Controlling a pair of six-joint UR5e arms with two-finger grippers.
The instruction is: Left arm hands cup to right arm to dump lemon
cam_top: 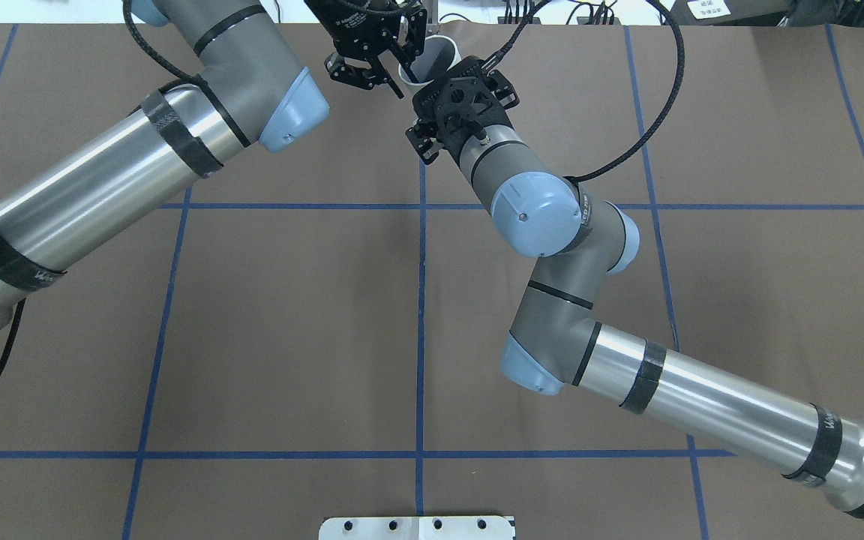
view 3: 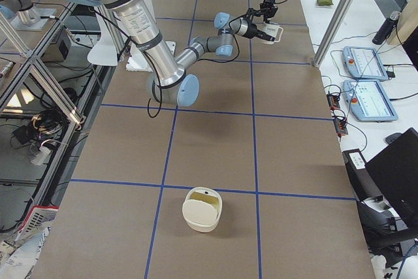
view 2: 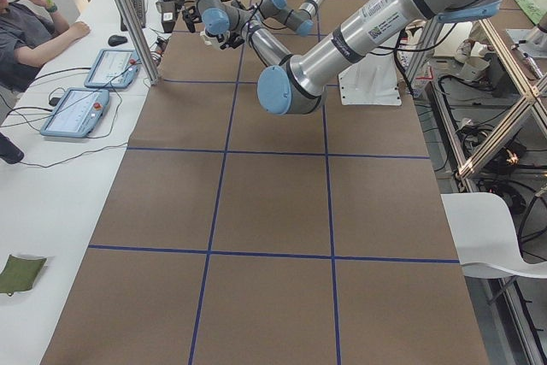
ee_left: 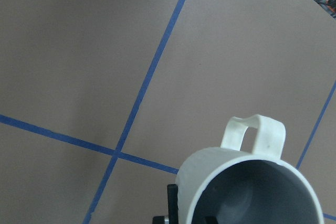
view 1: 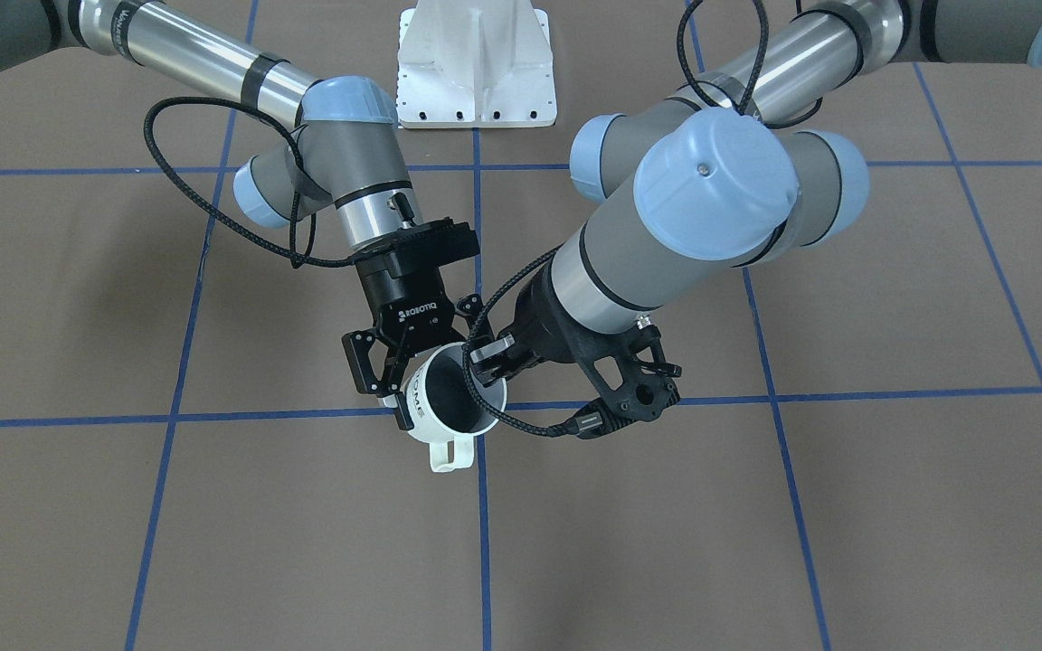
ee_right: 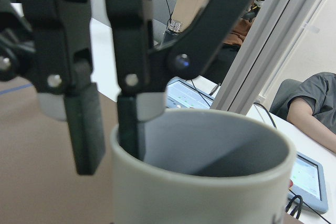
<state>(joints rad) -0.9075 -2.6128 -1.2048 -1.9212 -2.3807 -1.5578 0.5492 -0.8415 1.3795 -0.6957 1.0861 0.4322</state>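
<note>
— Where does the cup (view 1: 453, 398) sit?
— Between both claws: the right claw (view 1: 426, 357) at its side, opposite the handle; the left claw (ee_right: 108, 142) at its rim, one finger inside, one outside, seemingly just clear.
— Below the claws?
— The table (view 1: 213, 542), well apart.

Left hand (view 1: 483, 360) and right hand (view 1: 426, 366) crowd cup (view 1: 449, 398); handle (view 1: 450, 457) side free.

white ceramic mug (view 1: 435, 434): glossy, smooth | brown table cover (view 1: 756, 542): matt, paper-like | silver arm tube (cam_top: 724, 409): brushed metal | pale-blue joint cap (view 1: 715, 185): smooth plastic | black cable (view 1: 530, 429): braided, rough
</note>
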